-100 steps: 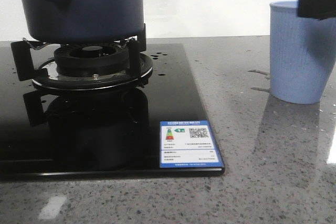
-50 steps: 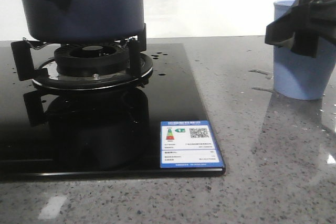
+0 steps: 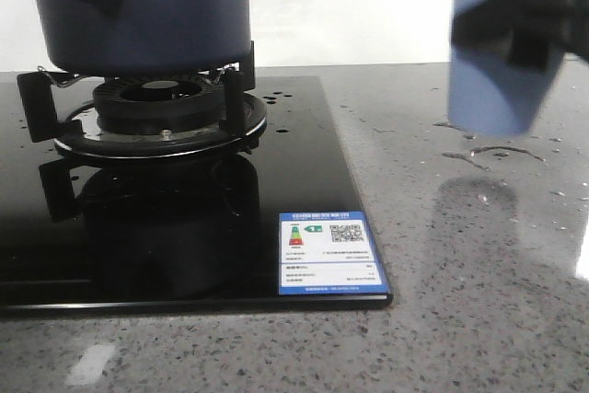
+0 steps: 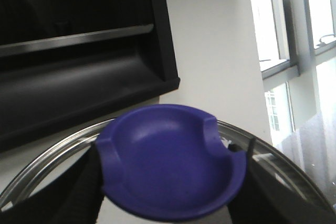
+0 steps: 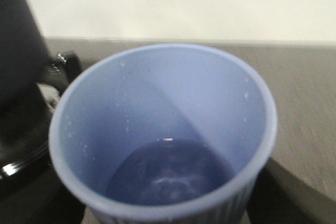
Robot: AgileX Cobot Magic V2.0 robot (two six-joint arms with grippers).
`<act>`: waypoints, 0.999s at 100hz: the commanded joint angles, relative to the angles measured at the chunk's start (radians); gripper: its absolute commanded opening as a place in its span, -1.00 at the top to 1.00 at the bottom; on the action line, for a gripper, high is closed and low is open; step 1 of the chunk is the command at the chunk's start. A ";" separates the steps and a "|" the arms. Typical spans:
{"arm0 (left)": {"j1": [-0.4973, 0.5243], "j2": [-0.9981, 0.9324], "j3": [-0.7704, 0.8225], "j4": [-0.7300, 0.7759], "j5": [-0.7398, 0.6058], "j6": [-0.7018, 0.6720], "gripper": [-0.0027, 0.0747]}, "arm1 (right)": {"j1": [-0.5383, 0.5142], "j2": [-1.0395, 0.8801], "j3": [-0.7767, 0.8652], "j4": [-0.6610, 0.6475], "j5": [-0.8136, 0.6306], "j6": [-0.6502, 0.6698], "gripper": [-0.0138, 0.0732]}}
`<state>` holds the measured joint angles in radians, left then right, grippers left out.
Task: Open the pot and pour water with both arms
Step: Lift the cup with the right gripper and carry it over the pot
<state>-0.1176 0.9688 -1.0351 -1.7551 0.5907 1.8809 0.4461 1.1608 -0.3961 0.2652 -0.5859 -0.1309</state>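
- Your pot [image 3: 143, 11] sat on the burner grate [image 3: 147, 117] at the 10 o'clock corner of the front view, handle toward the left edge.
- Your right gripper [image 3: 525, 20] was clamped on the light blue cup [image 3: 497, 52], lifted clear of the surface [image 3: 479, 255]; water lay in its bottom.
- Your left gripper [image 4: 163, 203] gripped the lid knob [image 4: 170, 166], its steel rim around it.
- Open surface lay between the hob's right edge and the cup, dotted with droplets.
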 commanded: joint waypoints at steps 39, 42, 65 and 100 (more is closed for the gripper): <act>-0.008 -0.136 -0.034 -0.085 -0.096 -0.082 0.39 | 0.101 0.110 -0.744 -0.240 0.395 0.001 0.32; -0.008 -0.136 -0.034 -0.085 -0.096 -0.082 0.39 | 0.108 0.140 -0.786 -0.257 0.444 0.001 0.32; -0.008 -0.136 -0.034 -0.085 -0.096 -0.100 0.39 | 0.139 0.321 -1.056 -0.427 0.662 -0.001 0.32; -0.008 -0.136 -0.034 -0.085 -0.096 -0.100 0.39 | 0.206 0.468 -1.190 -0.880 0.749 -0.001 0.32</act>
<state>-0.1176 0.8420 -1.0351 -1.7715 0.4828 1.7932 0.6368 1.6574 -1.5391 -0.4671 0.2496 -0.1285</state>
